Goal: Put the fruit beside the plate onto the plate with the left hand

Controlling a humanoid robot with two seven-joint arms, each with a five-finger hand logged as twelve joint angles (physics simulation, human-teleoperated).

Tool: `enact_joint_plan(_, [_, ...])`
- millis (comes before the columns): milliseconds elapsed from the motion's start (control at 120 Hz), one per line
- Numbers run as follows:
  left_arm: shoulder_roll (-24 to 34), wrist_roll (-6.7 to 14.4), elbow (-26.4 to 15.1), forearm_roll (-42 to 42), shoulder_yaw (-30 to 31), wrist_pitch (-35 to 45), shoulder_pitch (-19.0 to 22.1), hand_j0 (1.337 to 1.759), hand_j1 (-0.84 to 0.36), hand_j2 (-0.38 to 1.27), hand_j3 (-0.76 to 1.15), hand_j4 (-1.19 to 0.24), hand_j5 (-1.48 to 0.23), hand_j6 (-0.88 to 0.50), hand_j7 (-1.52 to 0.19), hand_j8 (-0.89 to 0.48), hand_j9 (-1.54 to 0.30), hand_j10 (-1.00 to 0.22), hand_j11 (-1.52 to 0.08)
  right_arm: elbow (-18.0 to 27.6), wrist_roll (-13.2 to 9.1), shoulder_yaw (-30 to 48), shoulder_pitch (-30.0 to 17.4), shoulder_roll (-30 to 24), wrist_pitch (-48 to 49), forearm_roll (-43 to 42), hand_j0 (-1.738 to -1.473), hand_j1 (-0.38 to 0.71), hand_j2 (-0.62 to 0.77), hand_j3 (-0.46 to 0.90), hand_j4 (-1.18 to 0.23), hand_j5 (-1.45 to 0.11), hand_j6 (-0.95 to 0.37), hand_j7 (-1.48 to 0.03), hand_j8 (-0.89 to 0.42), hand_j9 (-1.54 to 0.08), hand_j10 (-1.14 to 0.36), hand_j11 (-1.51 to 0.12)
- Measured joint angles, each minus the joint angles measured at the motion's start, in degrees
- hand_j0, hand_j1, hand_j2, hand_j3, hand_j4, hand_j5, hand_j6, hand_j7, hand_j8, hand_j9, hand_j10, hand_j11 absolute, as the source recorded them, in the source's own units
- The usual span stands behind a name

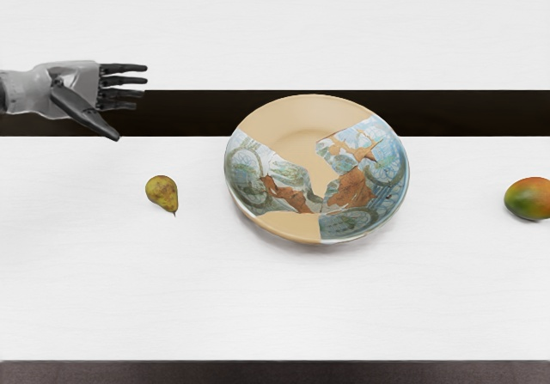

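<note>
Plainly apart: the left hand (86, 92) is open, and the pear (161, 193) lies on the table (258, 315) to the left of the plate (296, 122).
The hand comes in from the table's left edge over the dark band (481, 113) that crosses the tabletop, its black fingers (122, 81) stretched straight towards the plate, thumb angled down, holding nothing. The pear sits nearer the front edge than the hand and a little further in from the left edge, clear of the fingertips and untouched. It lies on bare white surface near the plate's left rim, not touching it. The patterned plate lies about mid-table with nothing on it. A mango (528, 198) rests at the right edge, well apart from the plate.
</note>
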Motion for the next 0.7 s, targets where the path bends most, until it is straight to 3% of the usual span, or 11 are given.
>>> enact_joint_plan(108, [0.3, 0.0, -0.3, 0.2, 0.4, 0.0, -0.2, 1.658, 0.33, 0.0, 0.0, -0.02, -0.03, -0.02, -0.03, -0.02, -0.03, -0.02, -0.03, 0.0, 0.0, 0.0, 0.0, 0.0, 0.0, 0.0, -1.658, -0.35, 0.0, 0.0, 0.0, 0.0, 0.0, 0.0, 0.0, 0.0, 0.0, 0.0])
enact_joint_plan(175, [0.6, 0.1, -0.3, 1.1, 0.5, 0.0, -2.6, 1.658, 0.33, 0.0, 0.0, -0.02, -0.03, -0.02, -0.03, -0.02, -0.03, -0.02, -0.03, 0.0, 0.0, 0.0, -0.1, 0.0, 0.0, 0.0, -1.658, -0.35, 0.0, 0.0, 0.0, 0.0, 0.0, 0.0, 0.0, 0.0, 0.0, 0.0])
enact_joint_plan(258, [1.3, 0.1, -0.4, 5.8, 0.6, 0.0, -4.9, 1.658, 0.33, 0.0, 0.0, -0.02, -0.03, -0.02, -0.03, -0.02, -0.03, -0.02, -0.03, 0.0, 0.0, 0.0, -0.1, 0.0, 0.0, 0.0, -1.658, -0.35, 0.0, 0.0, 0.0, 0.0, 0.0, 0.0, 0.0, 0.0, 0.0, 0.0])
enact_joint_plan(383, [1.0, 2.0, -1.3, 14.8, 0.6, 0.0, -7.6, 1.658, 0.33, 0.0, 0.0, -0.02, -0.03, -0.02, -0.03, -0.02, -0.03, -0.02, -0.03, 0.0, 0.0, 0.0, -0.1, 0.0, 0.0, 0.0, -1.658, -0.35, 0.0, 0.0, 0.0, 0.0, 0.0, 0.0, 0.0, 0.0, 0.0, 0.0])
enact_joint_plan(700, [0.7, 3.0, -13.5, 36.3, 0.6, 0.0, -8.3, 1.658, 0.32, 0.0, 0.0, -0.02, -0.03, -0.02, -0.03, -0.02, -0.03, -0.02, -0.03, 0.0, 0.0, 0.0, -0.1, 0.0, 0.0, 0.1, -1.658, -0.35, 0.0, 0.0, 0.0, 0.0, 0.0, 0.0, 0.0, 0.0, 0.0, 0.0])
